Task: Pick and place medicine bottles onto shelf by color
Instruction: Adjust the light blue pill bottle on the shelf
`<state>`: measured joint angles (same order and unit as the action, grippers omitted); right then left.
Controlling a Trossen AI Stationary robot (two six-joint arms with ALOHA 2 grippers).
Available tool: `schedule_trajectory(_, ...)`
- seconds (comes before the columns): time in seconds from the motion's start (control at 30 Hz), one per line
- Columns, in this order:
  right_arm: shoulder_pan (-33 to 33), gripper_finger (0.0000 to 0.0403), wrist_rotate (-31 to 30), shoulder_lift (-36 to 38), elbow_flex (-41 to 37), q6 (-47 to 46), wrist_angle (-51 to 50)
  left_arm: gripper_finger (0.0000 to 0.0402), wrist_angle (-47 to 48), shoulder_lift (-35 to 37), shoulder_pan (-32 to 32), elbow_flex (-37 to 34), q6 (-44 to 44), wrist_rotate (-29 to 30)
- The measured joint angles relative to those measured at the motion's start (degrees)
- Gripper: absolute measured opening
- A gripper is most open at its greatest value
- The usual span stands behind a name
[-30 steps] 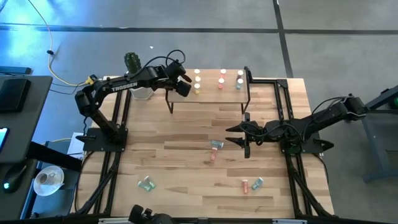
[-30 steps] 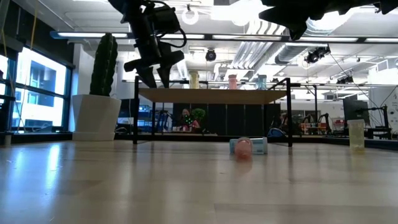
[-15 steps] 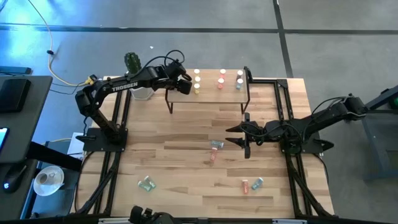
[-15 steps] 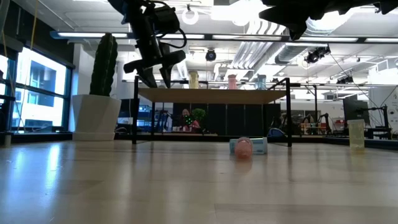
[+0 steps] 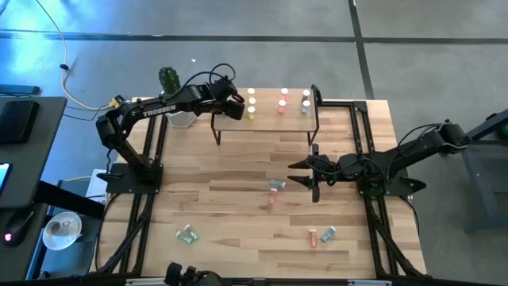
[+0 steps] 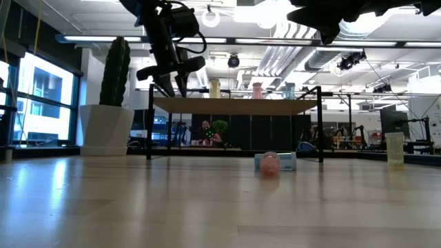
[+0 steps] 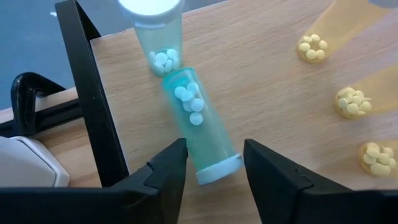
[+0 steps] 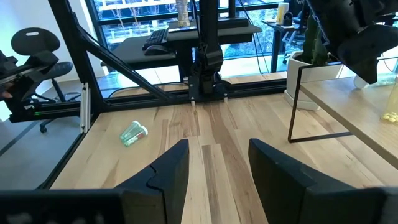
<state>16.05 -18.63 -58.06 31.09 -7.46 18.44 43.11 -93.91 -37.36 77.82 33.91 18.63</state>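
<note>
Two arms over the table. Left arm reaches out from its base at 9 o'clock toward 12 o'clock, forearm stretched level, wrist bent down so the left gripper (image 5: pixel 233 106) hangs over the shelf's (image 5: pixel 270 123) 9 o'clock end. In its wrist view a teal bottle (image 7: pixel 200 127) lies tipped on the shelf top, white cap toward the camera, set between the two fingers (image 7: pixel 168 171); gaps show on both sides, so fingers partly spread, not clamped on it. A second teal bottle (image 7: pixel 154 34) stands upright just beyond it, touching or nearly so. Three yellow bottles (image 7: pixel 352 102) stand in a row nearby. Right arm extends high from 3 o'clock toward centre; right gripper (image 5: pixel 308 171) hovers with fingers spread, holding nothing, near a teal bottle on the table (image 5: pixel 276 184). Other bottles lie scattered toward 6 o'clock.
</note>
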Motion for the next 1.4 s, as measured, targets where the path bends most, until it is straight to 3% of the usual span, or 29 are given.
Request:
schedule_trajectory(0.4, 0.0, 0.0158, 0.0, 0.0, 0.0, 0.0, 0.0, 0.0106, 0.3, 0.1, 0.0, 0.1, -0.9, -1.1)
schedule_trajectory(1.4, 0.0, 0.0158, 0.0, 0.0, 0.0, -0.1, 0.0, 0.0122, 2.4, 0.1, 0.0, 0.1, -9.0, -4.9)
